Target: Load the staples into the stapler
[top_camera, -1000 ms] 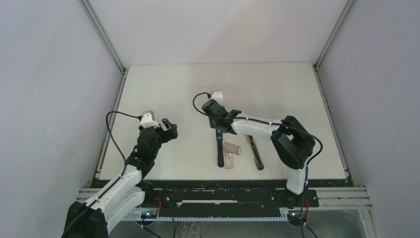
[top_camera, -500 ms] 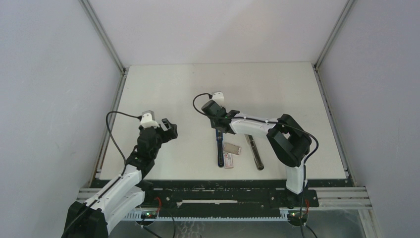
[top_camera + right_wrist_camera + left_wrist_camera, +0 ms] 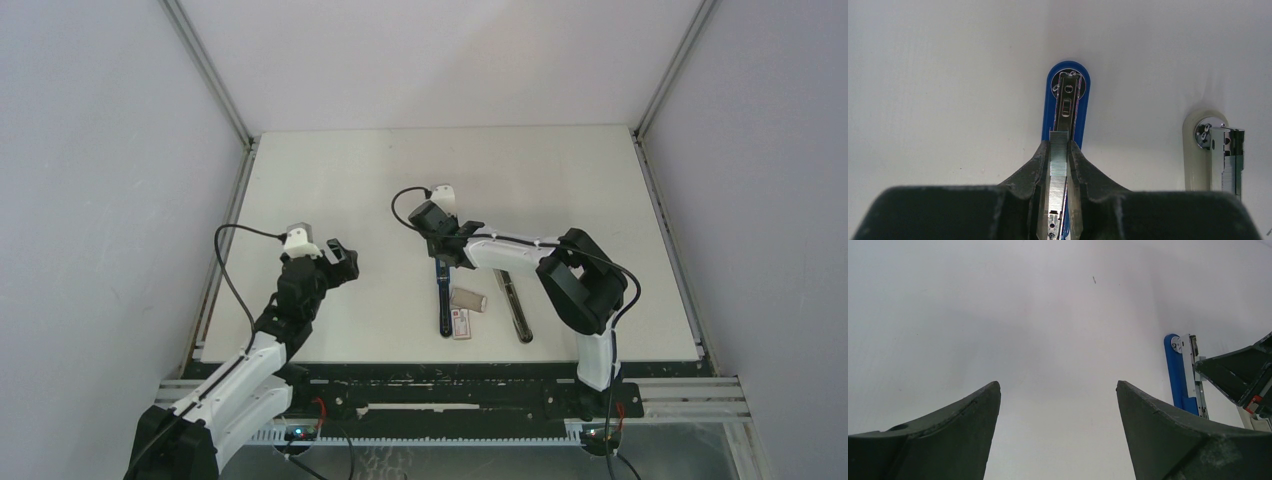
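The blue stapler (image 3: pixel 443 300) lies open on the table, its metal magazine channel facing up (image 3: pixel 1066 90). My right gripper (image 3: pixel 444 260) is shut on a silver staple strip (image 3: pixel 1058 155) and holds it lengthwise right over the channel; in the right wrist view the gripper (image 3: pixel 1059 146) hides the rear of the stapler. Whether the strip touches the channel I cannot tell. The red-and-white staple box (image 3: pixel 461 324) and its grey tray (image 3: pixel 468 299) lie just right of the stapler. My left gripper (image 3: pixel 344 262) is open and empty (image 3: pixel 1058 385), well left of the stapler (image 3: pixel 1175 370).
A second, cream-coloured stapler (image 3: pixel 1215 155) lies open to the right of the blue one, with staples in its magazine; it shows as a dark bar in the top view (image 3: pixel 515 305). The table's front edge (image 3: pixel 450 362) is close in front of the box.
The right arm's elbow has shifted a little to the left while its gripper stays over the blue stapler. The left arm has not moved.
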Robot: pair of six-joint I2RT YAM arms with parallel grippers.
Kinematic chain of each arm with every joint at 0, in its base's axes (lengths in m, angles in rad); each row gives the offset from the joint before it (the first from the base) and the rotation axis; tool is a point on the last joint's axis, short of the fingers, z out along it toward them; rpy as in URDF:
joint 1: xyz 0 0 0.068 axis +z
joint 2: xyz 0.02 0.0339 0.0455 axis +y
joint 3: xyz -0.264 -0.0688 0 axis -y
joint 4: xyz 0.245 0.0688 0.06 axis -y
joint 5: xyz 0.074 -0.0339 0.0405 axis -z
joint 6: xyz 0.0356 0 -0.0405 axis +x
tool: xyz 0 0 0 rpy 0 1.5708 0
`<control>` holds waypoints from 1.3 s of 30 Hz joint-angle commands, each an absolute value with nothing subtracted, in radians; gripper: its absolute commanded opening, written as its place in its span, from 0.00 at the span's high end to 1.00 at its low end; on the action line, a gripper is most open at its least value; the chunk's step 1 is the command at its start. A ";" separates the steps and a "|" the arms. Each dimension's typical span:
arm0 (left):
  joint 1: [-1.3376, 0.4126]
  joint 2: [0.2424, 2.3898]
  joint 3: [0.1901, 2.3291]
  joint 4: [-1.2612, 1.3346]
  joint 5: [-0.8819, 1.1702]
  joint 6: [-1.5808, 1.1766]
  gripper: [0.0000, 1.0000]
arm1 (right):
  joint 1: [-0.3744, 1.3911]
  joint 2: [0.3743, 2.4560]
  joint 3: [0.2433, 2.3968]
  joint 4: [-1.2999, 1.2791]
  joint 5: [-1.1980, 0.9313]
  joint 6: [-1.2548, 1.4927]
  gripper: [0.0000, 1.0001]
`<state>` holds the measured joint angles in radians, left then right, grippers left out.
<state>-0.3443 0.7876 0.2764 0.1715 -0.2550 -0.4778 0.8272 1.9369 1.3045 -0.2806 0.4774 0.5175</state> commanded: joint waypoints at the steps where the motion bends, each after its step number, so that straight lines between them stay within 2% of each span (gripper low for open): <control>1: -0.336 0.790 0.262 0.208 -0.245 -0.472 0.10 | 0.821 1.944 1.344 -0.253 0.501 0.535 0.88; 25: -0.336 0.798 0.263 0.211 -0.243 -0.472 0.10 | 0.815 1.982 1.355 -0.271 0.493 0.570 0.87; 27: -0.336 0.798 0.264 0.210 -0.242 -0.473 0.10 | 0.814 1.976 1.355 -0.275 0.489 0.574 0.84; 34: -0.336 0.799 0.264 0.212 -0.242 -0.471 0.10 | 0.816 1.890 1.356 -0.287 0.466 0.535 0.59; 39: -0.336 0.796 0.264 0.213 -0.237 -0.464 0.10 | 0.833 1.783 1.312 -0.321 0.415 0.487 0.55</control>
